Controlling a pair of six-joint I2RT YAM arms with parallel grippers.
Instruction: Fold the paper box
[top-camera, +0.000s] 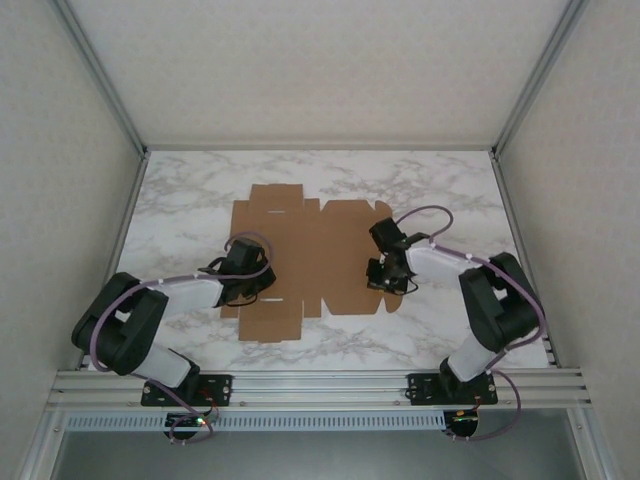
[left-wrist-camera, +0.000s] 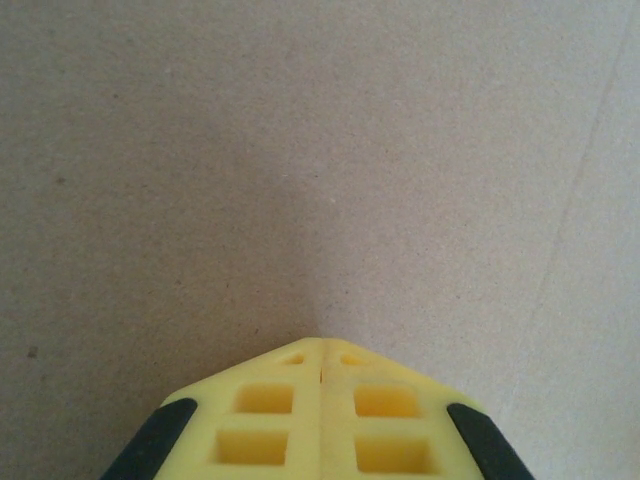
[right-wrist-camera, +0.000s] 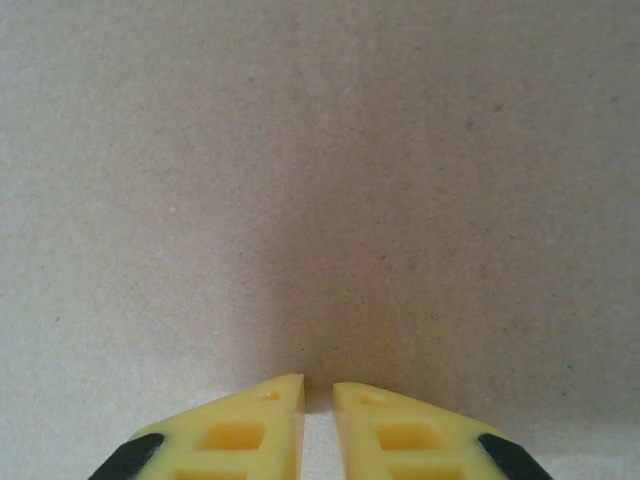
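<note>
We see the paper box (top-camera: 320, 262) lying opened out as a flat brown sheet in the middle of the marble-patterned table (top-camera: 180, 200), its flaps and tabs spread toward the far and near edges and none of them raised. Both arms reach in over it from the near edge. The left gripper (top-camera: 255, 275) sits above the sheet's left part, and the right gripper (top-camera: 392, 272) above its right part, near the notched right edge. The two are well apart, with bare cardboard between them. From the left wrist camera, the left gripper (left-wrist-camera: 320, 342) has its yellow fingers (left-wrist-camera: 265, 400) pressed flat against each other with nothing caught between them. Their tips point down at plain cardboard, and a faint crease (left-wrist-camera: 570, 210) runs slantwise off to the right. From the right wrist camera, the right gripper (right-wrist-camera: 318, 385) has its fingers (right-wrist-camera: 385, 420) parted by a narrow slit, and we see nothing in that slit but the cardboard beneath. Both pairs of tips look very close to the sheet and cast a soft shadow ahead of them, though at this close range we cannot tell for sure whether they actually touch it.
</note>
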